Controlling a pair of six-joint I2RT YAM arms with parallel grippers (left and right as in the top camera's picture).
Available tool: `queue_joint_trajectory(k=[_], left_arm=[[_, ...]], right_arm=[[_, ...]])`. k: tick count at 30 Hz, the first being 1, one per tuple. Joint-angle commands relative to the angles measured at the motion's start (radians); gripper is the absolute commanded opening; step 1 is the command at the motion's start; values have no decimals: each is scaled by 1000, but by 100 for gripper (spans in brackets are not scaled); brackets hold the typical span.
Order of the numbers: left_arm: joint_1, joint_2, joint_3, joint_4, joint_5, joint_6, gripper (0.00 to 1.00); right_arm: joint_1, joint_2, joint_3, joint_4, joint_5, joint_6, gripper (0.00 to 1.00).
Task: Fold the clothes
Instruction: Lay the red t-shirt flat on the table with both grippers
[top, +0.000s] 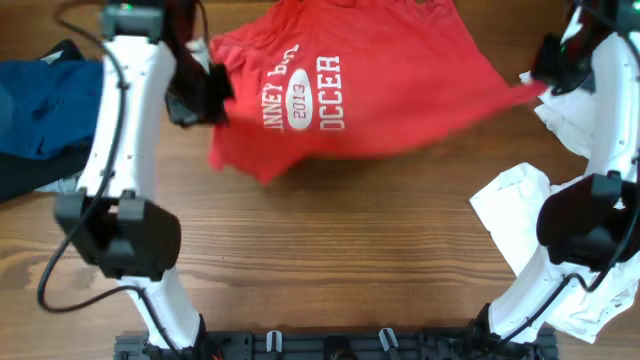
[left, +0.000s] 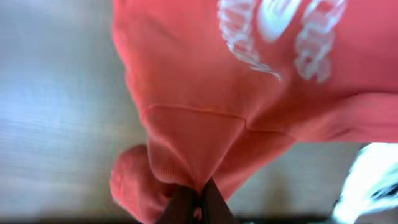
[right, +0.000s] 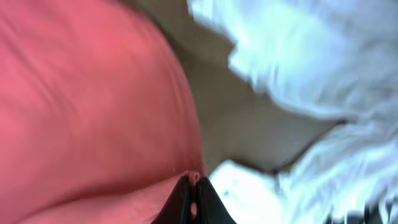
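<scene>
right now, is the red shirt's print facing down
No, the white lettering on the red shirt faces up toward the overhead camera.

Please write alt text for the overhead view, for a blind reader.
Two robot arms hold a red T-shirt with white lettering stretched between them over a wooden table, the left gripper pinching one side and the right gripper the other. Blue clothes lie at the left edge, white clothes at the right.
</scene>
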Motion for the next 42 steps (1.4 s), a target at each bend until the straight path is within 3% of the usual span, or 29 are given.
queue_joint_trajectory(k=[1, 8, 15, 20, 25, 30, 34, 39, 42], left_arm=[[-6, 2, -150, -30, 5, 47, 4], [-2, 2, -524, 45, 4, 4, 4], [63, -143, -787, 150, -220, -238, 4], [232, -286, -844, 212, -213, -277, 4], [240, -326, -866, 180, -198, -277, 4], [240, -428, -866, 225, -220, -393, 4], [228, -446, -866, 441, -134, -380, 4], [223, -427, -866, 770, -100, -381, 4], [223, -376, -866, 840, -90, -381, 4]], right_arm=[[-2, -11, -156, -58, 28, -14, 4], [-8, -13, -438, -130, 29, 41, 4], [-91, -112, -610, -56, 50, 148, 4], [-147, -220, -709, -3, 52, 171, 4], [-148, -237, -754, -2, 52, 174, 4], [-150, -254, -754, 55, 65, 163, 4], [-147, -254, -754, 245, -172, 13, 4], [-144, -254, -754, 508, -269, -11, 4], [-111, -254, -754, 565, -284, -19, 4]])
